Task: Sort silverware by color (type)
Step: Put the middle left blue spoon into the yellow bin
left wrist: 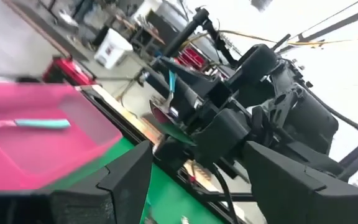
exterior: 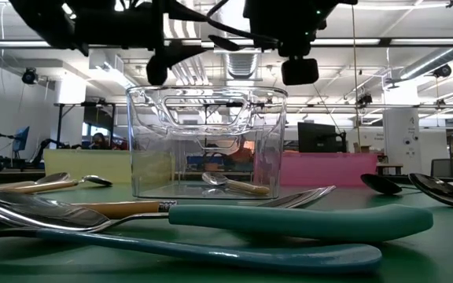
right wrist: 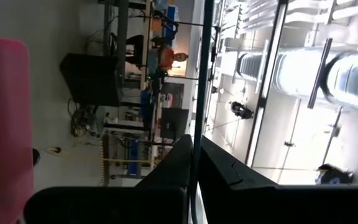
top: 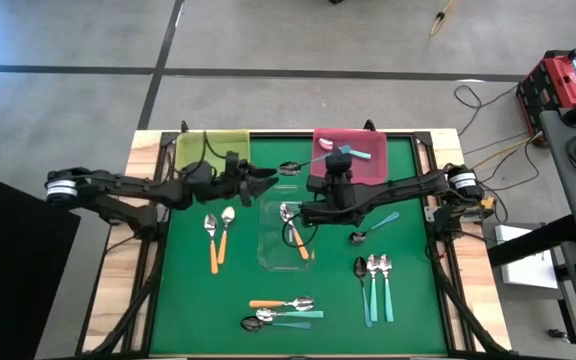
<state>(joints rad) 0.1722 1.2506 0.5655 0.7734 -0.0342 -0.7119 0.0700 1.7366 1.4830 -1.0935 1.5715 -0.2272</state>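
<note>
The silverware is spoons with orange or teal handles, scattered on the green mat. My right gripper [top: 340,158] hangs level over the pink tray [top: 373,172], shut on a teal-handled spoon [left wrist: 171,81]. Another teal spoon [left wrist: 39,123] lies flat in the pink tray. My left gripper [top: 271,180] stands open in the air between the yellow tray [top: 213,148] and the clear tray [top: 286,240], with nothing between its fingers [left wrist: 135,174]. An orange-handled spoon lies in the clear tray. My right gripper pinches the spoon's thin teal handle [right wrist: 198,93] between its two shut fingers, and the handle shows edge-on there. The fingers point level toward the table's far edge and lie across the handle. The spoon is lifted clear of the tray, and its bowl [left wrist: 162,111] sticks out beside the fingers.
Two orange spoons [top: 218,235] lie left of the clear tray and teal spoons [top: 375,285] lie at the right. A mixed group [top: 283,310] is near the front edge. A dark spoon [top: 360,237] lies under the right arm.
</note>
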